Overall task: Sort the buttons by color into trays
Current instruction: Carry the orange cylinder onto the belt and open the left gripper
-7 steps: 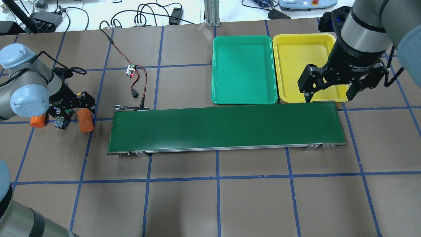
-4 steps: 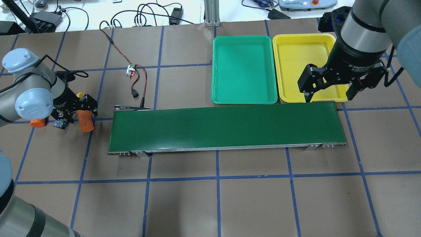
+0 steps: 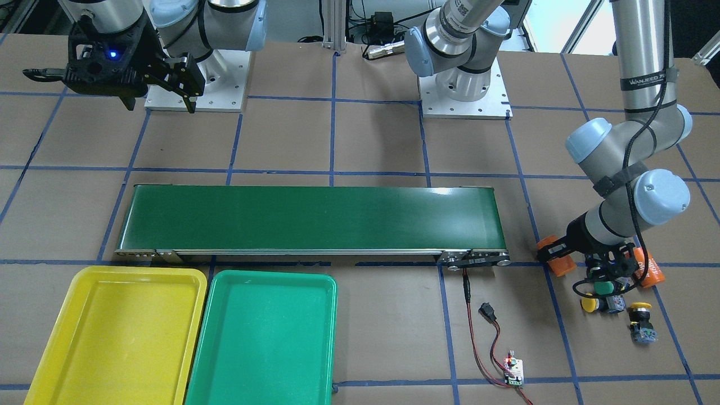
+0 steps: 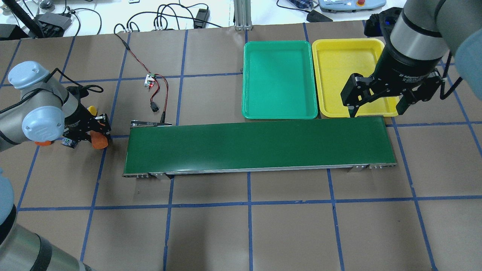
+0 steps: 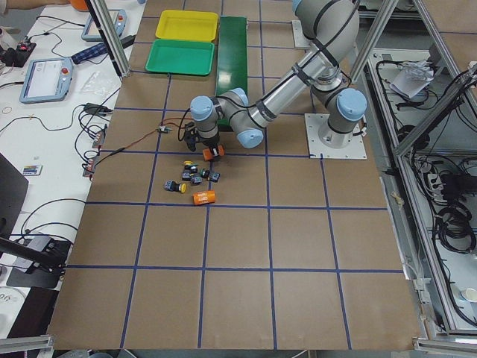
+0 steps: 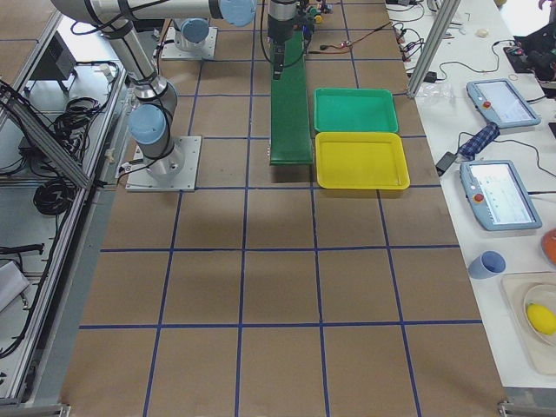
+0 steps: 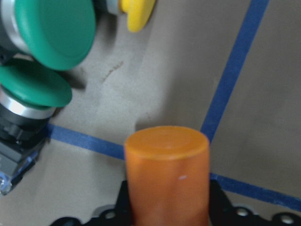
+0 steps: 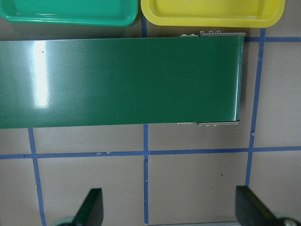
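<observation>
Four buttons show at the table's left end: two green-capped buttons [image 3: 603, 288], a yellow one [image 3: 590, 304] and another yellow one [image 3: 640, 308]. In the left wrist view two green caps [image 7: 56, 33] [image 7: 33, 89] lie side by side, with a yellow cap [image 7: 136, 12] beyond. My left gripper [image 4: 88, 130] hangs low over this cluster, is half closed, and holds an orange cylinder. My right gripper [image 4: 376, 109] hovers open and empty over the conveyor's right end. The green tray [image 4: 278, 79] and the yellow tray [image 4: 339, 75] hold nothing.
An orange cylinder [image 7: 167, 174] is held in my left gripper, and another orange cylinder [image 3: 649, 269] lies on the cluster's other side. The long dark-green conveyor [image 4: 260, 145] spans the middle. A small circuit board with red and black wires [image 4: 150, 81] lies behind its left end.
My left arm has shifted right and slightly toward the robot's base, settling lower over the buttons and hiding more of the left orange cylinder. The right arm has not moved.
</observation>
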Motion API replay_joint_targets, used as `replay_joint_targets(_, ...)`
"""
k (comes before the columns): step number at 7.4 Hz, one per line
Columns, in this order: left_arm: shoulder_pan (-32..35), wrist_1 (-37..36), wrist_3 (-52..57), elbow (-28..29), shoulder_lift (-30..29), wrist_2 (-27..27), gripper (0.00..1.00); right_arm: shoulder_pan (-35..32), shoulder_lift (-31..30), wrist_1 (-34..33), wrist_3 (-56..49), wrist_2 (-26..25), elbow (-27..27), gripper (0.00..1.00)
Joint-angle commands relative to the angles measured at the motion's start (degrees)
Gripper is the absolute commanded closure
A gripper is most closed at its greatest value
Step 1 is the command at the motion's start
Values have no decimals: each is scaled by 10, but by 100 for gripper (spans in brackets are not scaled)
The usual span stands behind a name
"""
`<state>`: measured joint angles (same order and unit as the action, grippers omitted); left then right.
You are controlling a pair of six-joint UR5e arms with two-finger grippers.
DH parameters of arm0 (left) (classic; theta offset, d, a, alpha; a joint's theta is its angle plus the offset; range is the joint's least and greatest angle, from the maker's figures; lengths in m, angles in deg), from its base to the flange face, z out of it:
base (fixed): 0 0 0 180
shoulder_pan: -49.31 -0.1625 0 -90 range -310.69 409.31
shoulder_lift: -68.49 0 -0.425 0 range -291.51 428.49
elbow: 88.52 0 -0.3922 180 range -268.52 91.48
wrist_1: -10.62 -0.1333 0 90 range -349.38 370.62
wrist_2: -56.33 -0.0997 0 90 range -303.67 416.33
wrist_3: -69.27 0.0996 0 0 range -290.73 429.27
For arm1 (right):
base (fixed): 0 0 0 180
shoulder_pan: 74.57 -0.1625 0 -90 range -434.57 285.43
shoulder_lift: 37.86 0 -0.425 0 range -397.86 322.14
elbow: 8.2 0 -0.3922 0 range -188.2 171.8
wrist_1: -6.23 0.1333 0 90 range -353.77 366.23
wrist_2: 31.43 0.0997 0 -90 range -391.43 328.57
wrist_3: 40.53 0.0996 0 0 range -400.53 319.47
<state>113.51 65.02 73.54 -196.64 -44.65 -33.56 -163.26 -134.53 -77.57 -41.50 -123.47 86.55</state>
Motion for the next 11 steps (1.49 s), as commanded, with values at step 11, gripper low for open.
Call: replay_joint_targets(11,198,185,-699,-5,129,75,100,0,-4,-1,5,-2,24,0)
